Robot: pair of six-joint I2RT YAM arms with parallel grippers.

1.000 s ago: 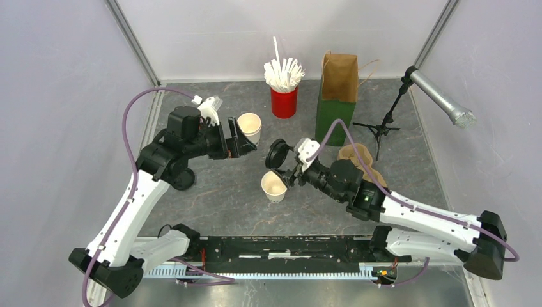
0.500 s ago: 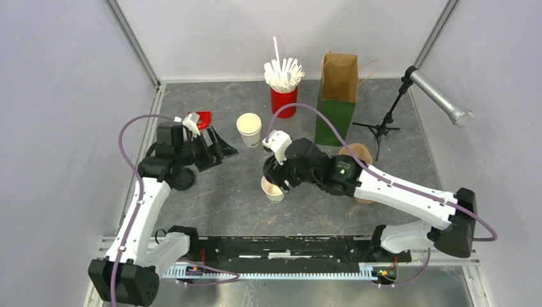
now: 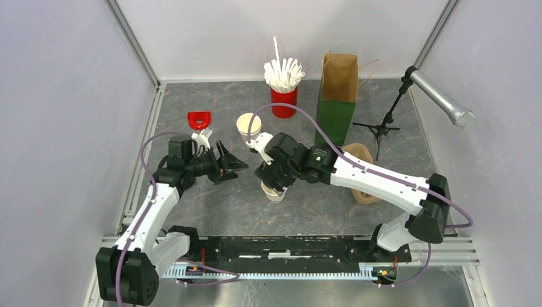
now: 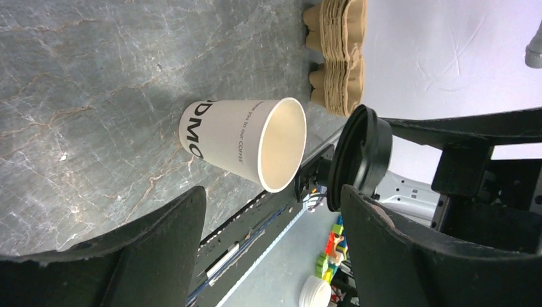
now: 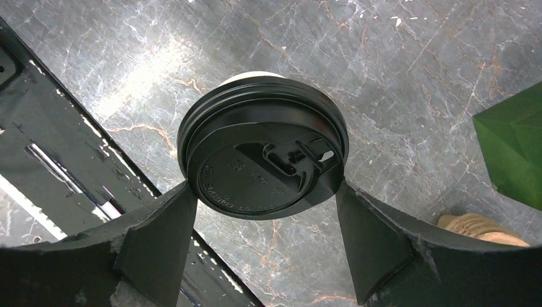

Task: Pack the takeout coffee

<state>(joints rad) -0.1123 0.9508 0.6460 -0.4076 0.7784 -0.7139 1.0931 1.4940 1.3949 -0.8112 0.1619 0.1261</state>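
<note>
The small white paper cup with dark print stands open at the table's middle. In the left wrist view its mouth has no lid on it. My right gripper is shut on the round black lid by its edges and holds it level just above the cup, a small gap apart. A sliver of the cup's rim shows behind the lid. My left gripper is open and empty, left of the cup and pointing at it.
A lidless stack of white cups stands behind the cup. Behind it are a red cup of straws and a green and brown bag. Brown cup carriers lie to the right, a red piece far left, and a microphone stand far right.
My right gripper has lowered the lid from higher above the cup to right over it. My left gripper has drawn back from the stack of cups and come down to the single cup's left.
</note>
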